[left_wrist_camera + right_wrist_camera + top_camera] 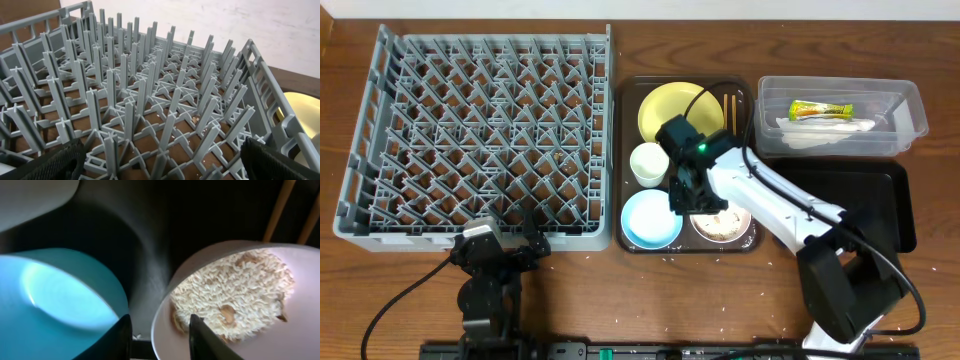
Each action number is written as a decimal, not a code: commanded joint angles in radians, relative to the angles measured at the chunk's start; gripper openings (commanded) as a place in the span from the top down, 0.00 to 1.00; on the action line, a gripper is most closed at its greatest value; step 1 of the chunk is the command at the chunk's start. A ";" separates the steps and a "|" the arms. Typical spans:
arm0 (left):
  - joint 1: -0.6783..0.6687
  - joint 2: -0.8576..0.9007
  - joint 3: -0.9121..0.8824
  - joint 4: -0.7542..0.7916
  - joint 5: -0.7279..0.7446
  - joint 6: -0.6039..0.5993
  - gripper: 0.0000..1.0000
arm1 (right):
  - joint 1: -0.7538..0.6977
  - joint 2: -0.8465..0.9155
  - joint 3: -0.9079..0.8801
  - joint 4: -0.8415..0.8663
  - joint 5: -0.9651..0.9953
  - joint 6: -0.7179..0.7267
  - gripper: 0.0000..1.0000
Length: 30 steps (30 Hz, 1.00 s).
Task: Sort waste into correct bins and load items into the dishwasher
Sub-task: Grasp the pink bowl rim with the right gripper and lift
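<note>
Wrapper (820, 109) and paper (820, 127) are already binned in clear tub (910, 110). Rack (480, 130) not yet loaded. Plate (670, 105), cup (648, 163), blue bowl (650, 220), chopsticks (729, 108) and white bowl (300, 330) with food scraps (235, 295) are left on brown tray (625, 150). Right pincer (160, 335) is spread astride white bowl's rim, unclamped. Left pincer (160, 160) is spread, empty, at rack.

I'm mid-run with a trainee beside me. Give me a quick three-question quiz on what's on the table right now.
1. True or false: the snack wrapper lies in the clear tub.
2. The right gripper at the white bowl is: A) open, fingers astride the rim; B) shut on the rim; C) out of view.
3. What is in the white bowl?
Key: 1 true; 2 A; 3 rice-like food scraps.
</note>
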 commanded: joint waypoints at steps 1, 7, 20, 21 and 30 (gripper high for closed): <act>-0.002 -0.001 -0.017 -0.022 -0.001 -0.009 0.00 | 0.026 -0.017 -0.029 0.019 0.058 0.070 0.70; -0.002 -0.001 -0.017 -0.023 -0.001 -0.009 0.00 | 0.027 -0.017 -0.082 0.077 0.073 0.079 0.75; -0.002 -0.001 -0.017 -0.023 -0.001 -0.009 0.00 | -0.002 -0.047 -0.044 0.008 0.014 -0.040 0.99; -0.002 -0.001 -0.017 -0.022 -0.001 -0.009 0.00 | -0.017 -0.074 -0.030 -0.010 0.006 -0.063 0.99; -0.002 -0.001 -0.017 -0.022 -0.001 -0.009 0.00 | -0.250 -0.380 -0.016 -0.068 -0.126 -0.246 0.99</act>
